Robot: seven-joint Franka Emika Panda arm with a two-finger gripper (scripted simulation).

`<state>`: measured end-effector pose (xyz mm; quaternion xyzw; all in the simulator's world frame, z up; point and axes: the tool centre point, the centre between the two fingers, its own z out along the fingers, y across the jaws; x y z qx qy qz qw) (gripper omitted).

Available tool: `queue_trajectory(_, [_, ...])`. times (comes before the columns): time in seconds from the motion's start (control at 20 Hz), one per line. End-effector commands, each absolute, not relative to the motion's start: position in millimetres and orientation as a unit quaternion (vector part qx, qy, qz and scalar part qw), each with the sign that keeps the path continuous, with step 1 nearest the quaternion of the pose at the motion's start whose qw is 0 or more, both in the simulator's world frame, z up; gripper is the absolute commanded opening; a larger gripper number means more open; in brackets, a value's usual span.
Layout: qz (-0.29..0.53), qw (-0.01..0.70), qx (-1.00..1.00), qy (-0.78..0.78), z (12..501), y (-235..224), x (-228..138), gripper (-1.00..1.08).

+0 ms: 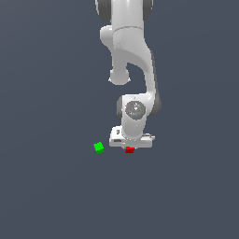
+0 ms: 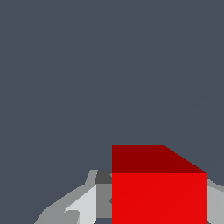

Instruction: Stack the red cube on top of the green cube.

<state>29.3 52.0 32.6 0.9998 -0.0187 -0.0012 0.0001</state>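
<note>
The red cube (image 1: 130,150) sits directly under the white hand of the arm, only its lower part showing below the hand's body in the exterior view. In the wrist view the red cube (image 2: 159,192) fills the space between the pincer's fingers (image 2: 83,205), one grey finger showing on each side of it, close against its side faces. The pincer (image 1: 130,148) looks clenched on the red cube, though whether the cube rests on the table (image 1: 46,196) or hangs just above it cannot be told.

The green cube (image 1: 99,148) lies on the dark grey table toward the exterior view's left of the red cube, near it but clearly apart, and turned at a slight angle. It does not appear in the wrist view.

The Panda arm (image 1: 130,60) comes down from the top of the exterior view, its wrist pointing straight down over the red cube.
</note>
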Motion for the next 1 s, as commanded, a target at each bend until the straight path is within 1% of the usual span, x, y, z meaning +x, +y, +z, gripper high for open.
queue_trajectory(0.0, [0.000, 0.000, 1.000, -0.019, 44.8, 52.0, 29.6, -1.00])
queue_trajectory(0.5, [0.000, 0.000, 1.000, -0.019, 107.9, 51.9, 29.2, -1.00])
queue_trajectory(0.7, [0.000, 0.000, 1.000, -0.019, 118.6, 52.0, 30.1, -1.00])
queue_trajectory(0.95, [0.000, 0.000, 1.000, -0.019, 117.9, 50.2, 30.3, -1.00])
